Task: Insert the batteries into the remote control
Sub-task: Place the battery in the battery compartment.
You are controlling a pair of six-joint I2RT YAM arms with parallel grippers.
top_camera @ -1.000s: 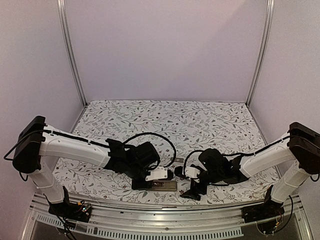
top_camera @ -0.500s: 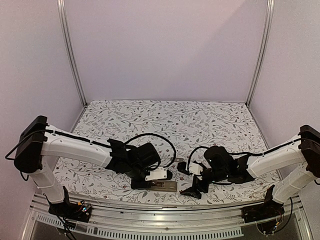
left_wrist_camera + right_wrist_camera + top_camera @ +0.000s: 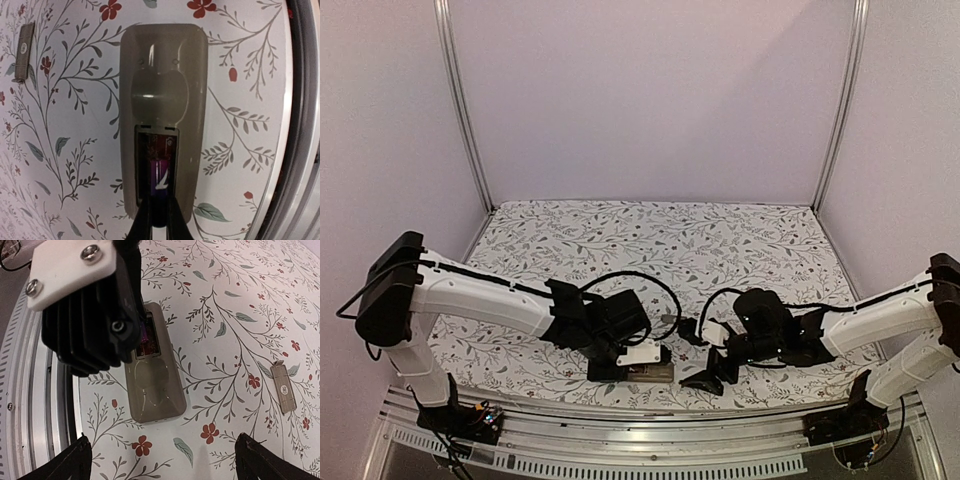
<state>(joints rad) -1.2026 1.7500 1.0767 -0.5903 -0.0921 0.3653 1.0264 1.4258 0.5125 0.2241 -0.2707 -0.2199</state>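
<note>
Remote control (image 3: 162, 90) lies flat on the floral counter (image 3: 75, 150), greyish-tan back up, near the counter's front edge by the metal rail. Battery recess is uncovered at the end of the remote under the left hand. The other end is smooth, with a shallow moulded dip.

One battery (image 3: 160, 182), dark with a purple wrap, sits lengthwise in the recess, in line with the remote's long axis. Reddish contacts show at the recess's inner end. Second battery not made out in any view.

Left hand (image 3: 159, 227) is low over the recess end. Its fingertips are drawn close together, one on each side of the battery's near end. Looks clamped on the battery, though the tips hide the actual contact. From the right wrist view, the left hand's black body with its white plate covers most of the recess.

Right hand (image 3: 167, 462) has its fingers spread wide with nothing between them. It hangs over bare counter just beside the remote's closed end, not touching it.

Small tan strip (image 3: 22, 52) lies flat on the counter well apart from the remote, farther from the front edge than the remote. Neither hand touches it.
</note>
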